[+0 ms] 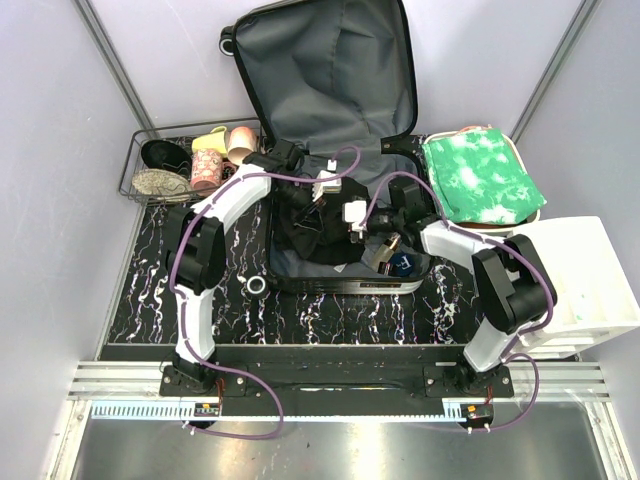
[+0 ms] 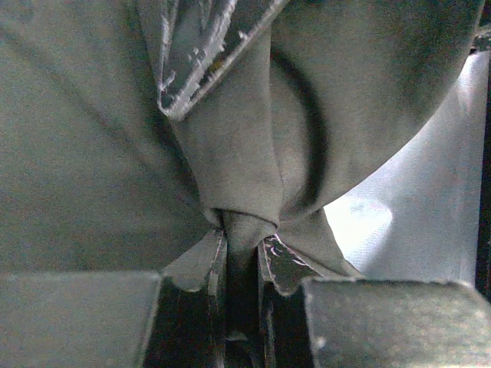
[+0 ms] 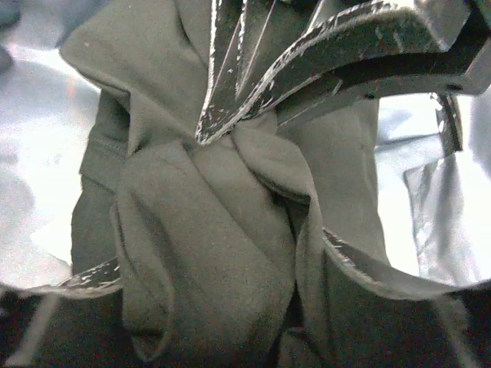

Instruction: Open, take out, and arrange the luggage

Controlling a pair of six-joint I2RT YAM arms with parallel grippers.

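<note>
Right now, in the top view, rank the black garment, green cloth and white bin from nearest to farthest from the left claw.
1. black garment: pinched in the left claw, inside the luggage.
2. green cloth: to the right, beside the luggage.
3. white bin: far right, towards the table's near edge.

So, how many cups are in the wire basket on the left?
3: a yellow cup at the back, a beige cup beside it, a pink cup in front. Others may be hidden.
</note>
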